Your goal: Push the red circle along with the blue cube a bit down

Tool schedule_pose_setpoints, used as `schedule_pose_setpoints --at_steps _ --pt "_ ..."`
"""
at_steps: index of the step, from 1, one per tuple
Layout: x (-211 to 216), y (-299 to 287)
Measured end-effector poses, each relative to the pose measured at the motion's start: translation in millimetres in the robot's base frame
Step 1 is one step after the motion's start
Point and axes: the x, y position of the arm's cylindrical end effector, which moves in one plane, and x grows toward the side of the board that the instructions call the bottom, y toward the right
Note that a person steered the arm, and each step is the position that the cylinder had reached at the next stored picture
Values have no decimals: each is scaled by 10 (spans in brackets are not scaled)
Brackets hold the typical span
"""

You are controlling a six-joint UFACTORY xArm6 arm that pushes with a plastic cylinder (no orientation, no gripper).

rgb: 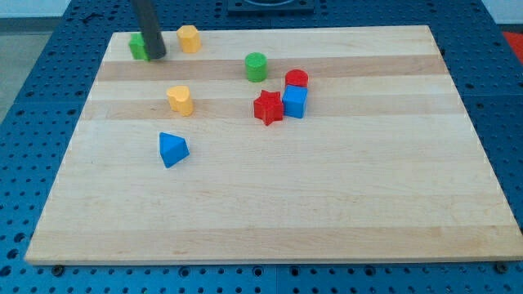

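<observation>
**Rod tip at the top-left corner, red circle and blue cube near the board's middle top**

My tip [155,56] sits near the top-left corner of the wooden board [270,220], right against a green block [137,46] that the rod partly hides, so its shape cannot be made out. The arm has no jaws; it ends in a plain dark rod and holds nothing. Just to the view's right of the tip, close to the top edge, stands a yellow block [189,37].

Further from the tip, towards the board's centre, a second yellow block [181,100] lies below the first, and a blue triangular block [172,149] lies below that, nearer the left edge than the right. A green cylinder [257,66] stands between the tip and the task's blocks, in the upper middle of the board.

The red circle [297,79] is a short, round red piece, right of the green cylinder. The blue cube [295,101] touches it on the side facing the bottom edge. A red star [268,107] rests against the cube's left side. All three are well apart from the tip.

No writing or labels can be read on any block or on the board.
</observation>
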Motion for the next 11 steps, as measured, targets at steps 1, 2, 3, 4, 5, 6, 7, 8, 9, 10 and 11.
schedule_pose_setpoints --at_steps 1,2,3,4,5,6,7,8,9,10,11 --pt "0 -257" --pt "124 -271" --pt "141 -270" --pt "148 6" --pt "133 92" --pt "31 602" --pt "-105 1104" --pt "-131 1628" --pt "-4 2245" --pt "170 2601" --pt "483 2629"
